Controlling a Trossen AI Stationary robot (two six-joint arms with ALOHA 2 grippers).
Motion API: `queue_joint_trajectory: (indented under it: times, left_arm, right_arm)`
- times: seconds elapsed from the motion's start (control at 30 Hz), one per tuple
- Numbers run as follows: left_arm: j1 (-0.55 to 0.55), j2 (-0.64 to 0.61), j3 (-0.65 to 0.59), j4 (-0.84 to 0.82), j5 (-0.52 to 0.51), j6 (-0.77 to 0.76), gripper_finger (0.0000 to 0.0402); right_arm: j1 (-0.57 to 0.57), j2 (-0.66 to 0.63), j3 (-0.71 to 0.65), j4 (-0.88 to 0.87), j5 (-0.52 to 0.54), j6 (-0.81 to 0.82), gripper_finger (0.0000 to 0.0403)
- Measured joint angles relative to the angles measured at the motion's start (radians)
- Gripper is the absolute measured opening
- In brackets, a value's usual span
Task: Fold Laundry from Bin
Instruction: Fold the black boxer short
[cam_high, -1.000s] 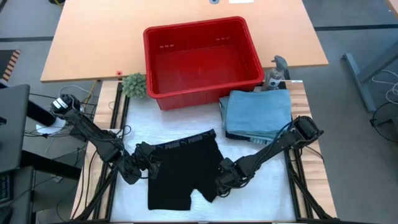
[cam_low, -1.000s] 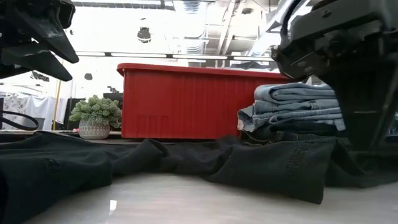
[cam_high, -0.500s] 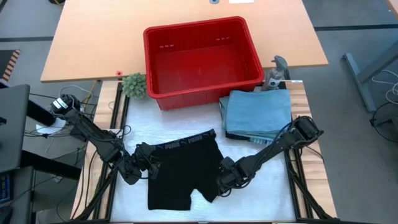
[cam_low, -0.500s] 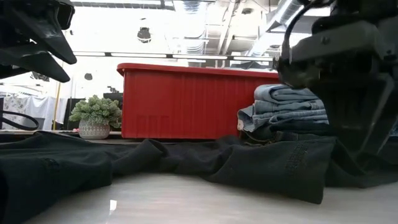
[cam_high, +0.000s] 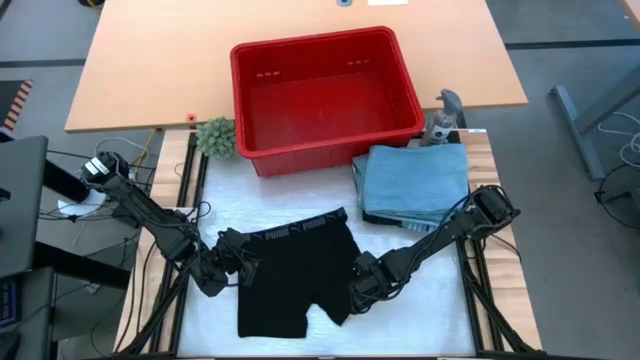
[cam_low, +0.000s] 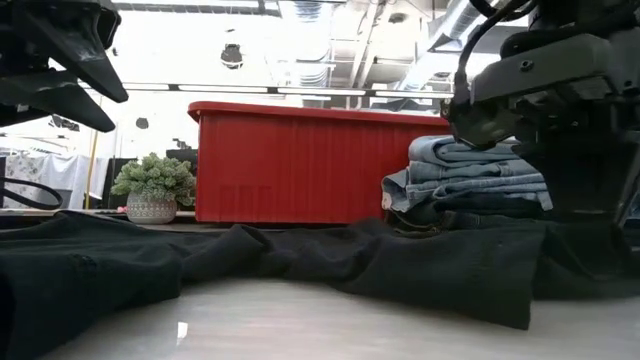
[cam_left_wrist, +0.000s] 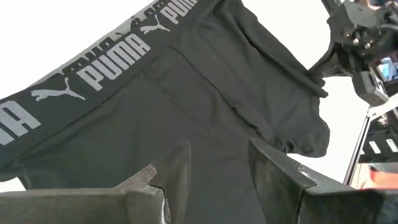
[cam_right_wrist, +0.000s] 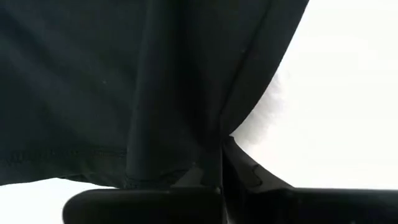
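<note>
— Well, starting with the big things: where does the laundry stand?

— On the pale worktop (cam_high: 440, 310) the red bin (cam_high: 325, 100) sits at the far side and looks empty. Just beside its right corner is a folded stack of light blue denim (cam_high: 415, 180). Nearer the arms, black shorts (cam_high: 300, 275) with a printed waistband lie spread flat, waistband toward the bin.

— And the arms?

— The right pincer (cam_high: 362, 290) is at the right leg hem, clenched on a pinch of the black cloth; its wrist view shows the fabric gathered between the closed fingers (cam_right_wrist: 214, 171). The left pincer (cam_high: 232, 262) sits at the left edge of the shorts, fingers (cam_left_wrist: 171, 168) parted over the cloth and holding nothing.

— So how should the fold go?

— I'd judge the step is folding one side over the other. The right grip looks thin, so lift only enough to clear the cloth and carry it across slowly toward the left edge. The left pincer could press or hold its side so the shorts don't slide on the smooth surface. Match the hems before letting go
</note>
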Motion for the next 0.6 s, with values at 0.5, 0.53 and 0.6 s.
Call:
queue_joint_trajectory:
  times: [0.5,0.53,0.6]
  left_arm:
    - [0.024,0.001,-0.069,0.118,0.069,-0.024,0.0132]
    - [0.028,0.001,-0.092,0.171,0.084,-0.008,0.0127]
    - [0.039,0.001,-0.138,0.271,0.096,0.032,0.0116]
  right_arm:
    - [-0.005,0.002,0.088,0.006,-0.016,-0.03,0.0013]
    - [-0.005,0.002,0.099,0.009,-0.014,-0.03,0.0013]
    - [-0.007,0.001,0.117,0.013,-0.008,-0.019,0.0013]
